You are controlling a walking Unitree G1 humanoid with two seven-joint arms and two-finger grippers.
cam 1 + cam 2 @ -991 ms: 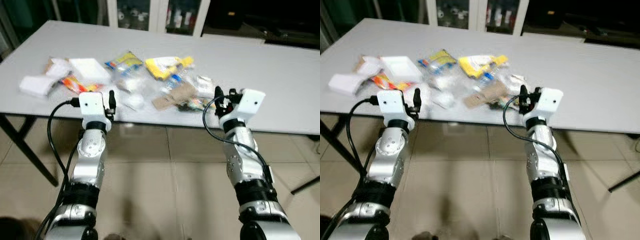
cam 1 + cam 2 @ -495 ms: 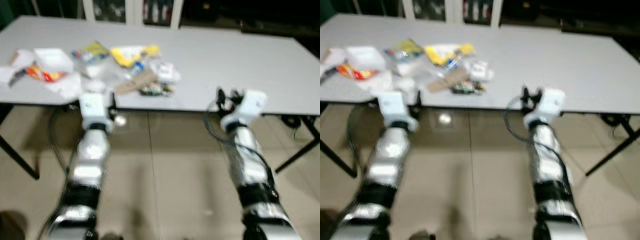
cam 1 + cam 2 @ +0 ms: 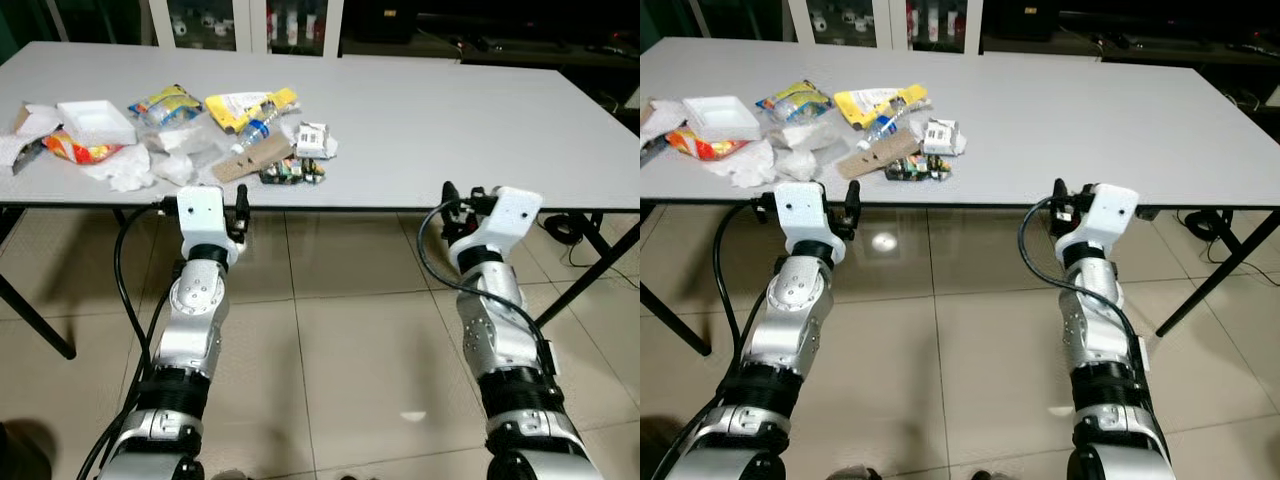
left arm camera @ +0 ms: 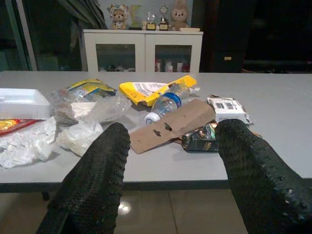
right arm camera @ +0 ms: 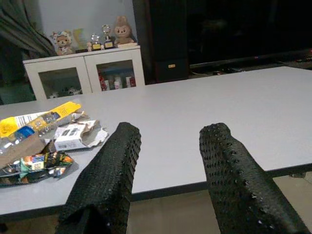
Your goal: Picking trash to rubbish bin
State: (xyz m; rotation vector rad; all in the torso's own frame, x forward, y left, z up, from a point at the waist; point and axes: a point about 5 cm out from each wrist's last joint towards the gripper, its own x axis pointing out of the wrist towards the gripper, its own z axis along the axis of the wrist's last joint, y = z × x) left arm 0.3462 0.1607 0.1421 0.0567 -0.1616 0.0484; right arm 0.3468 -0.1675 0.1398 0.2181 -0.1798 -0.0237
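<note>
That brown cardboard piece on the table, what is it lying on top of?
The cardboard piece overlaps the plastic bottle at its far edge and a dark snack wrapper at its near corner. Anything hidden flat beneath it cannot be seen.

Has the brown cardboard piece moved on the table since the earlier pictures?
No. The cardboard piece lies between the yellow packet and the dark wrapper as before; the camera moved.

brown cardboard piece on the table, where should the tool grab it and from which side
Probably the near end of the brown cardboard piece, approached from the table's front edge by the open left tool. It lies flat and long, slanting toward the robot, and its far end sits against the plastic bottle, so the near end looks freest.
</note>
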